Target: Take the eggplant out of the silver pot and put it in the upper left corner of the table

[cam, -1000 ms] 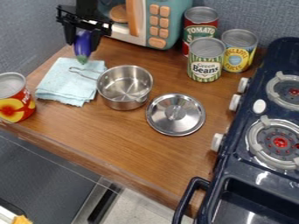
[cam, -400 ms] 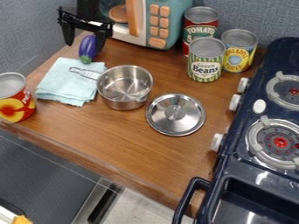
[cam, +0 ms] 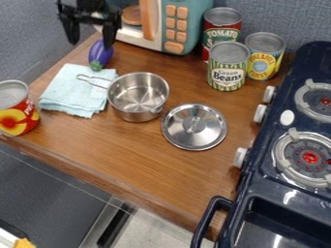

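Above the upper left corner of the wooden table (cam: pixel 155 152) hangs the black gripper (cam: pixel 90 39), open, its two fingers wide apart. Just below it the purple eggplant (cam: pixel 101 52) lies on the wood, green end toward the folded cloth; its upper part is close to the right finger, and I cannot tell if they touch. The silver pot (cam: pixel 137 99) stands empty to the lower right of the eggplant, its wire handle over the cloth.
A light blue cloth (cam: pixel 72 92) lies left of the pot, a metal lid (cam: pixel 194 127) to its right. A toy microwave (cam: pixel 169 24) and cans (cam: pixel 227 67) stand behind. One can (cam: pixel 18 109) is at the left edge, a dark stove (cam: pixel 278 160) at the right.
The gripper has opened and let go of the eggplant, which dropped onto the table and now lies slightly right of where it hung. Since then the gripper has risen slightly.
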Robot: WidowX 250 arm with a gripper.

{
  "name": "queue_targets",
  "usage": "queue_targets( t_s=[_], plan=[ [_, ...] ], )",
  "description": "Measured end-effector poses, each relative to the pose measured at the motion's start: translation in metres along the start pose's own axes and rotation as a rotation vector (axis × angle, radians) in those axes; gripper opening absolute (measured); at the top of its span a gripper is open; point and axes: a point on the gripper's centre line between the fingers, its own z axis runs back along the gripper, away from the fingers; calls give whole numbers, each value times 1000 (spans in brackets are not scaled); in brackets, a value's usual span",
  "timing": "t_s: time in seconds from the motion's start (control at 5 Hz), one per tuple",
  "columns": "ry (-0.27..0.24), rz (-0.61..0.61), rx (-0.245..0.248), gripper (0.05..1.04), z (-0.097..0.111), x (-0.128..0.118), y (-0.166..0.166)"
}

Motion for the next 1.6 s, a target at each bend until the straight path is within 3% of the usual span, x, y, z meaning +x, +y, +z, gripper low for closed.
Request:
queue_targets(
  t_s=[0.2, 0.4, 0.8, 1.0, 1.6],
  plan=[
    [-4, -74, -6, 1001, 22, -23, -12],
    [39, -174, -25, 1001, 22, -48, -34],
    [146, -464, -49, 1001, 2, -102, -89],
    [186, -526, -46, 1001, -5, -119, -97],
    [185, -468, -18, 1001, -7, -119, -85]
  ],
)
